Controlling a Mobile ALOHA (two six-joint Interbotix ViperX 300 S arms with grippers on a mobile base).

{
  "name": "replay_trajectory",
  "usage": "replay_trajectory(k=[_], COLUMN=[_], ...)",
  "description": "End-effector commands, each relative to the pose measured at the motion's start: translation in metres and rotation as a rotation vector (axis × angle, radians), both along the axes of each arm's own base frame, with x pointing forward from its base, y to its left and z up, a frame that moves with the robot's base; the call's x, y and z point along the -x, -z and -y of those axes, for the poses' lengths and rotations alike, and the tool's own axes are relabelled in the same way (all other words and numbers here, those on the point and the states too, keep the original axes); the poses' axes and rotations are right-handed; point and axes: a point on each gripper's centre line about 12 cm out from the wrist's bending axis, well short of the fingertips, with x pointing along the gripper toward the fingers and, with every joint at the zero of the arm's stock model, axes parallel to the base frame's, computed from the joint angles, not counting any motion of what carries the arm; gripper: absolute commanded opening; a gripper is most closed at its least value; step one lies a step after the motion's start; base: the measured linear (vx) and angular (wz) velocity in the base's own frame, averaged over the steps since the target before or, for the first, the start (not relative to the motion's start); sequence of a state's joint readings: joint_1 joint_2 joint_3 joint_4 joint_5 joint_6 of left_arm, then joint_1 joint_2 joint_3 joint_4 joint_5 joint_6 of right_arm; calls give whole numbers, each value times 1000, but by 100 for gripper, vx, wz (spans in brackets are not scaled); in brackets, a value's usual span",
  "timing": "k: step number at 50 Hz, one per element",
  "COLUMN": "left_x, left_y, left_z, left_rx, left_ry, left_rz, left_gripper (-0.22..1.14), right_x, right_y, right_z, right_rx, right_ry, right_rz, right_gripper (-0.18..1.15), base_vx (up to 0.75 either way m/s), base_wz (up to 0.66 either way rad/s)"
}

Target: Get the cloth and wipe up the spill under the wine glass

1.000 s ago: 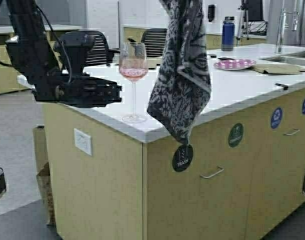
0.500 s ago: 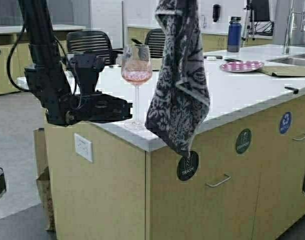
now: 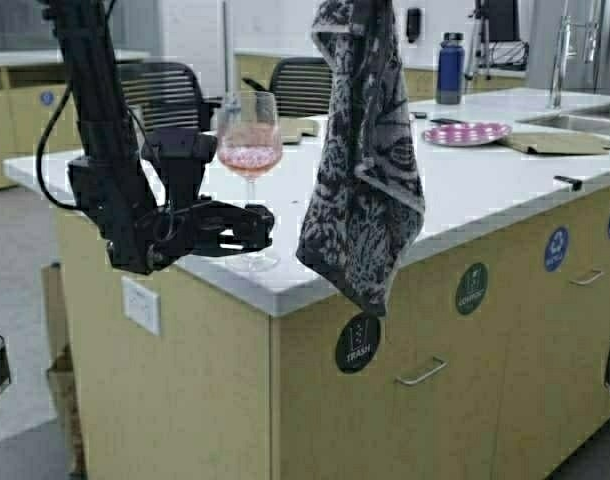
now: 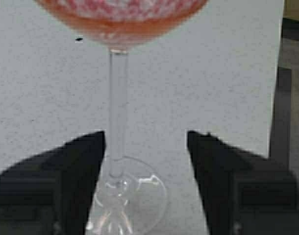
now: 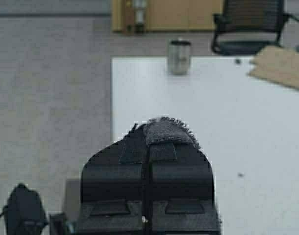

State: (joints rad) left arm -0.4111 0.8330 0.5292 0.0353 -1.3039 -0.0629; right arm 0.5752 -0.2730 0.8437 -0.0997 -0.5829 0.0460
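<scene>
Cloth (image 3: 362,180) hangs from right tool (image 5: 149,142); glass stem (image 4: 117,103) between left tool's (image 4: 145,142) fingers.

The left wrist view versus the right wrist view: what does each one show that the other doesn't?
Only the left wrist view shows the wine glass: its pink-filled bowl, stem and round foot, with the left end effector open, one finger on each side of the stem, not touching it.

Only the right wrist view shows the right end effector shut on a corner of the cloth, plus a steel tumbler, a black chair and grey floor.

Both show the white countertop beneath the end effector.
</scene>
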Motion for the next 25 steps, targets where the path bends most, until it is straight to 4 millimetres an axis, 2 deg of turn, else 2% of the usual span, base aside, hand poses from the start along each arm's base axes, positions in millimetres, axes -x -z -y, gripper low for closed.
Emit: replay_trajectory(k=[1, 25], left_x=[-9, -20], left_y=[-8, 3], left_z=[4, -1], left_rx=[19, 36], left_ry=[-10, -85], left_rz=[39, 38], left_gripper=[89, 89], right_x=[-1, -1], right_y=[-13, -9], right_z=[-1, -1], right_rx=[-26, -22], right_ry=[-1, -1], right_rz=[36, 28], right_gripper=[6, 6], base_vx=[6, 6], base_wz=[-5, -5])
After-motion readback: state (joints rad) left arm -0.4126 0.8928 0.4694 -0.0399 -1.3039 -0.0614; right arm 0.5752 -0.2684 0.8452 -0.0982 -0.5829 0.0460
